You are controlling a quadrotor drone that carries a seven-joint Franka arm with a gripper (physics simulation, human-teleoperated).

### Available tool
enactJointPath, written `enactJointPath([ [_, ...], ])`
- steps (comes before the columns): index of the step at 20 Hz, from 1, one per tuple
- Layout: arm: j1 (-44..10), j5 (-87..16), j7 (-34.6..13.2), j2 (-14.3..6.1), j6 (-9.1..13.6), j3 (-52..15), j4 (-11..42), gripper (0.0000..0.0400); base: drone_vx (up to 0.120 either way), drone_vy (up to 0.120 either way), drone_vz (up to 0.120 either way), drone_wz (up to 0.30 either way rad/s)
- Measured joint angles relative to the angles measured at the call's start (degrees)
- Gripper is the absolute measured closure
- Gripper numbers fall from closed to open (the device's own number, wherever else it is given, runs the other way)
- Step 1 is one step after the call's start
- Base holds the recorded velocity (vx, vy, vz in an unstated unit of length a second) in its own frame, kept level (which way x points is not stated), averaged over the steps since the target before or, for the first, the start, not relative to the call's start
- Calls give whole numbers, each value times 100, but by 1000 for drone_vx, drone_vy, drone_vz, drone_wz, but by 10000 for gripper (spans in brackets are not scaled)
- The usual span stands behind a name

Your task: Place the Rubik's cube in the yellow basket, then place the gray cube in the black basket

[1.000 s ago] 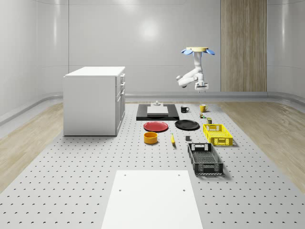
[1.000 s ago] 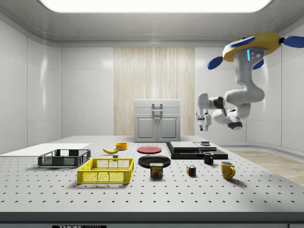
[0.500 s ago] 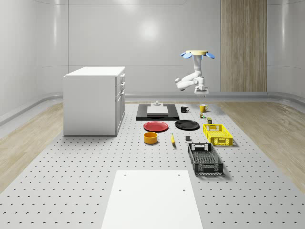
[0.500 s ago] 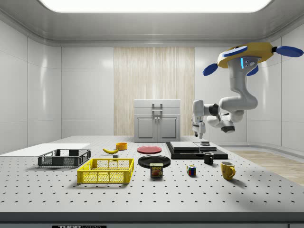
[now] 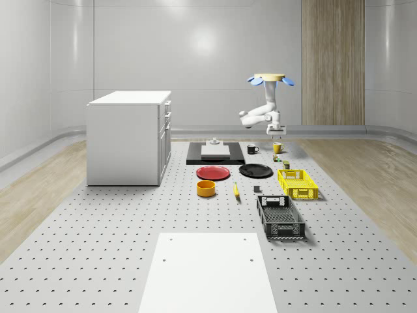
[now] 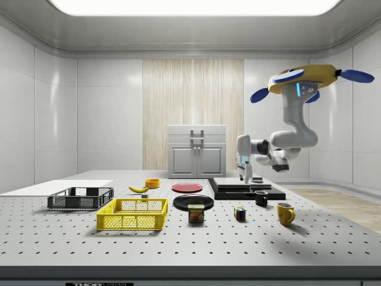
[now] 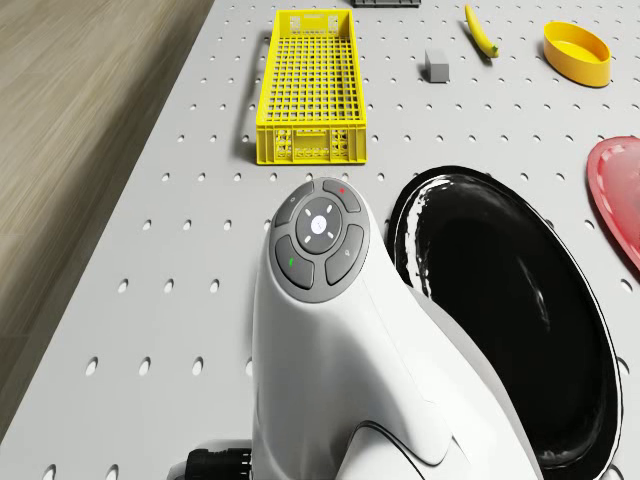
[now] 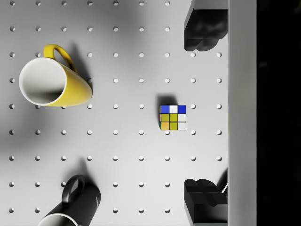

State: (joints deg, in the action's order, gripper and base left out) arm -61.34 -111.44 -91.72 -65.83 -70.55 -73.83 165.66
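Note:
The Rubik's cube [image 8: 172, 117] lies on the table in front of a yellow mug [image 8: 54, 84] and a black mug [image 8: 75, 205]. My gripper [image 8: 203, 115] hangs open above it, pointing down, its fingers [image 8: 204, 30] wide apart and the cube just off their line. The drone [image 5: 273, 79] hovers over the table's far right part, with the gripper [image 6: 244, 177] well above the cube [image 6: 240, 214]. The yellow basket [image 5: 298, 182] stands nearer the camera, the black basket [image 5: 280, 217] nearer still. A gray cube [image 7: 436, 64] rests beside the yellow basket [image 7: 308, 85].
A black plate [image 7: 500, 310] and a red plate [image 5: 214, 173] lie mid-table, with a banana [image 7: 482, 30] and a yellow bowl [image 7: 577, 52] nearer the camera. A black platform [image 5: 215, 153] sits at the back, a white cabinet [image 5: 129, 137] on the left, a can [image 6: 196, 213] near the cube.
The drone has sunk lower and the arm has folded down, bringing the gripper closer to the table above the Rubik's cube. Nothing on the table has moved.

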Motion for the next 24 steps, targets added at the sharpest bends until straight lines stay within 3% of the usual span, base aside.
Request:
enactJointPath([
  [8,-80,118,-75,-226,-204,-73,-16,0,40,-20,-120,0],
  [24,-207,325,-194,-636,-582,-186,-44,0,0,0,-120,0],
])
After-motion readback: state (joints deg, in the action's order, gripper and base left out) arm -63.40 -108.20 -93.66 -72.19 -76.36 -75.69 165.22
